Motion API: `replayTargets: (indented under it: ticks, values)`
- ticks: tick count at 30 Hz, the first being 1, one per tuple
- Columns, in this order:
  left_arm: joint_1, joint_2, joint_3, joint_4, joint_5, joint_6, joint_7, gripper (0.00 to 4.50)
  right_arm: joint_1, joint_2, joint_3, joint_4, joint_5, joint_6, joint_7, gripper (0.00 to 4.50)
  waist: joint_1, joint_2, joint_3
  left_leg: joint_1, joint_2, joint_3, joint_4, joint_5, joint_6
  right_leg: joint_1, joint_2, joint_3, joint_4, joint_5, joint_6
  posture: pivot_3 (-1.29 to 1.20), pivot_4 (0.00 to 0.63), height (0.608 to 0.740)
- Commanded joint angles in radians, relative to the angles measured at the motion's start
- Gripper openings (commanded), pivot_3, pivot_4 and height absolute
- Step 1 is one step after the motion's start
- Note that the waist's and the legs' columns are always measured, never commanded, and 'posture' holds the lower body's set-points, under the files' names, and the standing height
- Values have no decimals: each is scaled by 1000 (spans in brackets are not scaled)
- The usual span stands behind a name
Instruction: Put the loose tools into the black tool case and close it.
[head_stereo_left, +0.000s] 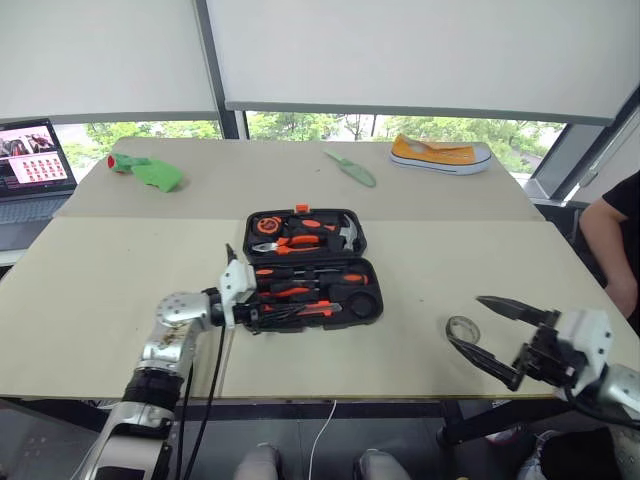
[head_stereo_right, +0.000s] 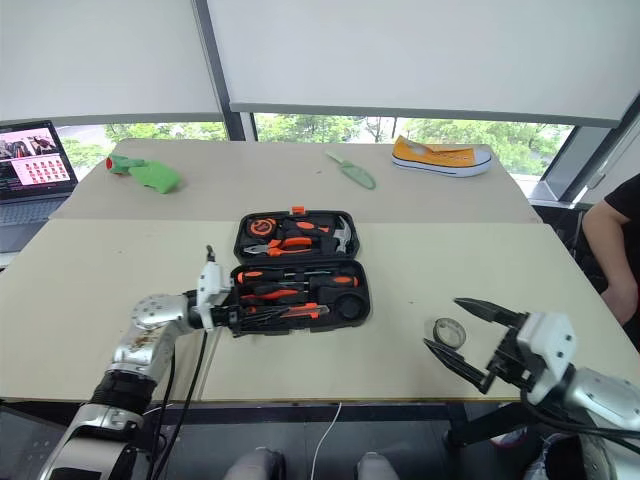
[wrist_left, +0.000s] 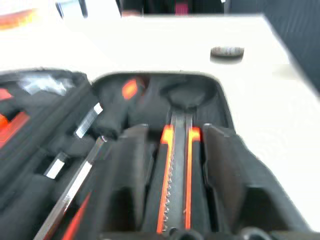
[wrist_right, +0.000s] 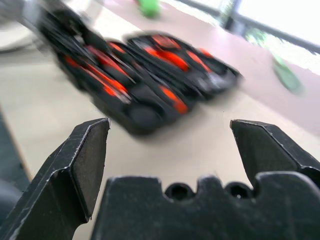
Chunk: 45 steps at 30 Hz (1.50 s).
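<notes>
The black plastic hinged tool case (head_stereo_left: 312, 267) lies open at the centre of the frame on the beige counter (head_stereo_left: 120, 300), its moulded slots filled with orange-and-black tools. An orange-and-black utility knife (wrist_left: 176, 175) lies in the near half's front slot. The left gripper (head_stereo_left: 262, 312) is at the case's lower left edge, its fingers astride the knife and partly open, not clamping it. A small dark-grey tape roll (head_stereo_left: 463, 329) lies loose on the counter at lower right, apart from the case. Just beside it the right gripper (head_stereo_left: 488, 335) has its fingers (wrist_right: 82, 165) spread wide and empty. A green garden trowel (head_stereo_left: 351, 167) and a yellow sneaker (head_stereo_left: 441, 155) lie at upper right, a laptop (head_stereo_left: 35, 170) at far left.
</notes>
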Motion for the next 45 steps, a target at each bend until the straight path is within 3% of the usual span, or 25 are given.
replayTargets:
  ticks: [1,3,6,10,16,20,28,31,42,45]
  values:
    - [72,59,54,-115,-72,24,-42,4101,86,34,-100,44,-36,-75,-22,4500,0,0,0,0,0,0,0,0,0,0,0,0,0,0,0,0,150,740]
    - [137,105,95,-183,-139,99,-62,4459,147,67,-137,81,-72,-118,-47,4500,-1,0,0,0,0,0,0,0,0,0,0,0,0,-1,0,0,150,740]
    - [238,153,165,-251,-204,159,-57,4459,220,106,-159,81,-86,-117,-79,4500,-5,0,1,1,0,0,0,-1,0,0,-1,0,0,-5,5,0,150,740]
    - [331,154,231,-318,-232,162,-10,4459,242,83,-138,-42,-28,52,-139,4500,-13,1,1,5,2,1,0,-5,-7,1,-2,0,0,-8,-3,0,150,740]
    - [379,125,195,-387,-220,150,-18,4459,90,-136,-37,-117,-30,343,-140,4500,-19,-1,2,7,2,3,1,-5,-8,0,-3,2,0,-6,-5,0,150,740]
    - [390,107,178,-421,-216,152,-4,4459,-51,-270,111,-92,-63,484,-98,4500,-14,-2,2,6,2,3,1,-4,-7,1,-2,2,0,-6,-5,0,150,740]
    - [397,98,143,-477,-211,139,-13,4459,-306,-360,362,17,-128,643,-38,4500,-8,-3,3,-1,0,2,0,-4,2,-3,-1,3,-2,-4,-1,0,150,740]
    - [414,98,132,-498,-207,133,-19,4500,-362,-361,413,38,-149,690,-41,3777,-8,-3,3,-2,0,2,0,-5,3,-2,-1,3,-2,-4,-1,0,150,740]
    - [422,80,113,-501,-190,101,11,4500,-451,-377,455,111,-224,659,-5,57,-8,-3,3,-1,0,2,3,-5,3,-2,-1,3,-1,-4,1,0,150,740]
    - [433,62,116,-509,-190,103,48,4500,-583,-300,453,66,-124,707,39,57,-15,-3,4,-1,0,2,3,-5,3,-2,-1,4,-1,-4,1,0,150,740]
